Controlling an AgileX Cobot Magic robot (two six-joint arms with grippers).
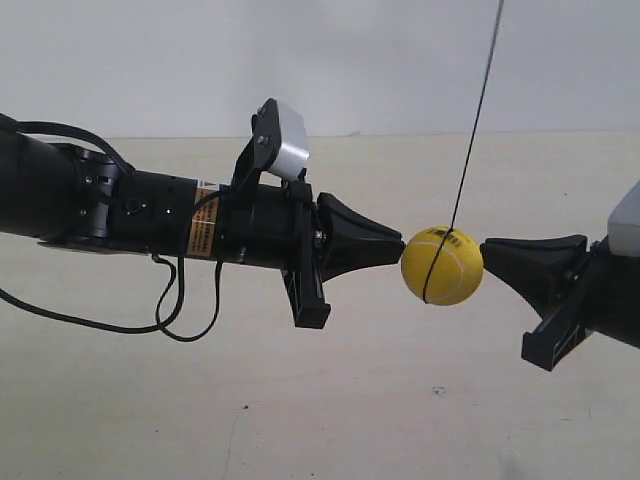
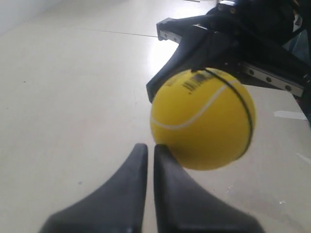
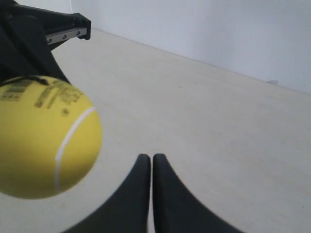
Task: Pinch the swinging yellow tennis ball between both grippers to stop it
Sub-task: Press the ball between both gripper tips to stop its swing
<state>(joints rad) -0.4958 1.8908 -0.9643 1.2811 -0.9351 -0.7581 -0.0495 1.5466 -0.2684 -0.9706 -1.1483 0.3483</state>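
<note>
My left tool point(image 2: 148, 148) has its jaws drawn together with only a thin slit between them, and it grips nothing. The yellow tennis ball point(image 2: 201, 119) sits right at its tip, touching one jaw and bulging off to that side rather than dead ahead. My right tool point(image 3: 150, 158) is likewise closed on itself and empty. The ball hangs beyond its tip and off to one side, and I cannot tell from that camera whether they touch. On the exterior camera the ball hangs on its black string point(image 1: 475, 120) between both tips. The tool at the exterior view's left point(image 1: 395, 243) touches it. The tool at the exterior view's right point(image 1: 492, 247) is touching it or just beside it.
</note>
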